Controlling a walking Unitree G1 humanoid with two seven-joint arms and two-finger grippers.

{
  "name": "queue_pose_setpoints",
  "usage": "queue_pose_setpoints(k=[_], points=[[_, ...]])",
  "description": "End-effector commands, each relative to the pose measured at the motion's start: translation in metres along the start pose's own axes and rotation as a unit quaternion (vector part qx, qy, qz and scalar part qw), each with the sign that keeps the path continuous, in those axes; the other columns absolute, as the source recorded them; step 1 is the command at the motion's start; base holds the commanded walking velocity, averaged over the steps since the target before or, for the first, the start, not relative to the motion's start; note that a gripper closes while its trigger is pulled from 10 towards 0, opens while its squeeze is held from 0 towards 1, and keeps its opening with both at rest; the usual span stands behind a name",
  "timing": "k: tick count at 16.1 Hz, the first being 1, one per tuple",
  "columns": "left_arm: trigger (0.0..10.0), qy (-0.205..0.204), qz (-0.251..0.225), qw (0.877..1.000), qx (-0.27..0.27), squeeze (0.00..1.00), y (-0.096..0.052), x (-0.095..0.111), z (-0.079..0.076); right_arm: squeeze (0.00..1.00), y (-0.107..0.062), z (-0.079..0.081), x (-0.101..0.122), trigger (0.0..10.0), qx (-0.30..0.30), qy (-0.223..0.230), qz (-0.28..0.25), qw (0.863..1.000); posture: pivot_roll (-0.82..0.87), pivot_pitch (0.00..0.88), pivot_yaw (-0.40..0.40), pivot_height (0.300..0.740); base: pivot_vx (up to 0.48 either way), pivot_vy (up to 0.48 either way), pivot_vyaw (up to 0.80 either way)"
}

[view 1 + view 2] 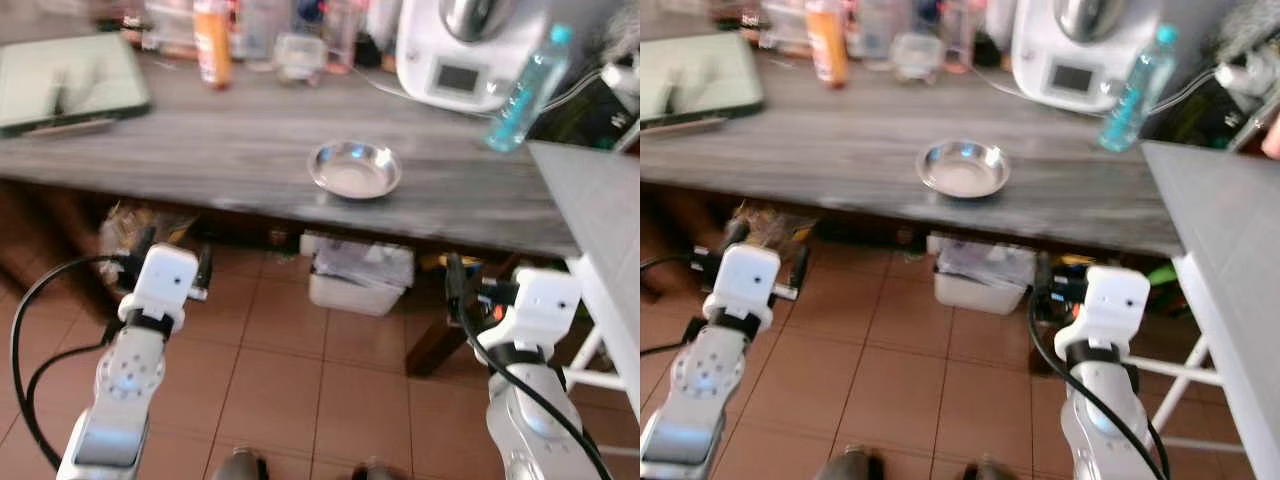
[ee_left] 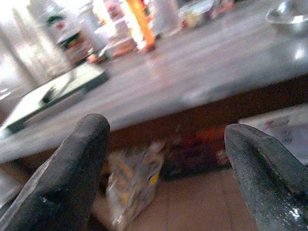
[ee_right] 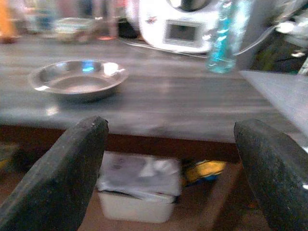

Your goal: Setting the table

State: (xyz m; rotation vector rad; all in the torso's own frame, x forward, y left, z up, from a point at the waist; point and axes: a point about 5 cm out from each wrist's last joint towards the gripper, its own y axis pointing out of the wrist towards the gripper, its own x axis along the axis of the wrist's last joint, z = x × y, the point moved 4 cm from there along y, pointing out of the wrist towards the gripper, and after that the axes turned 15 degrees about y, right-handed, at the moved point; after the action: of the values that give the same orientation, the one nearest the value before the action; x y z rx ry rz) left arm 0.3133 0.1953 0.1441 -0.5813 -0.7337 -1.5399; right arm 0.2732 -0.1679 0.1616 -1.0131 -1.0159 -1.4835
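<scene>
The metal bowl (image 1: 355,169) sits on the grey surface (image 1: 220,150) near its front edge, with bare room all around it. The bottles and the white machine (image 1: 470,50) stand along the back edge. The left claw (image 2: 163,178) and the right claw (image 3: 168,178) both hang released in front of the front edge, over the tiled floor (image 1: 270,380).

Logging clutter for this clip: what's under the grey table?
Under the table: a white bin with plastic on top, a crinkled bag and tiled floor. Further back is shadowed and unreadable.
</scene>
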Motion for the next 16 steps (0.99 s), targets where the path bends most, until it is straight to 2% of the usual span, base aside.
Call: queue_pose_setpoints(k=[1,7,13,14,16], points=[[10.0,0.000,0.003,1.000,-0.014,0.00,-0.003,-0.003,-0.006,0.00,-0.001,-0.006,0.002,10.0,-0.010,-0.006,-0.002,1.000,0.16,0.137,-0.055,0.740,-0.375,0.000,0.00],[10.0,-0.002,-0.006,1.000,-0.005,0.00,0.004,0.003,-0.005,0.00,-0.001,-0.010,0.003,10.0,-0.009,-0.010,-0.008,1.000,0.17,0.129,-0.064,0.740,-0.379,0.000,0.00],[10.0,-0.005,-0.007,1.000,-0.011,0.00,0.005,0.003,-0.010,0.00,-0.001,-0.008,0.002,10.0,-0.005,-0.009,-0.007,1.000,0.16,0.125,-0.062,0.740,-0.376,0.000,0.00],[10.0,-0.002,-0.021,1.000,-0.018,0.00,0.007,0.006,-0.011,0.00,-0.001,-0.009,0.003,10.0,-0.006,-0.010,-0.008,1.000,0.16,0.124,-0.061,0.740,0.000,0.000,0.00],[10.0,-0.022,-0.026,0.999,-0.024,0.00,0.014,0.011,-0.012,0.00,-0.001,-0.010,0.004,10.0,-0.007,-0.014,-0.011,1.000,0.15,0.124,-0.060,0.740,0.000,0.000,0.00]])
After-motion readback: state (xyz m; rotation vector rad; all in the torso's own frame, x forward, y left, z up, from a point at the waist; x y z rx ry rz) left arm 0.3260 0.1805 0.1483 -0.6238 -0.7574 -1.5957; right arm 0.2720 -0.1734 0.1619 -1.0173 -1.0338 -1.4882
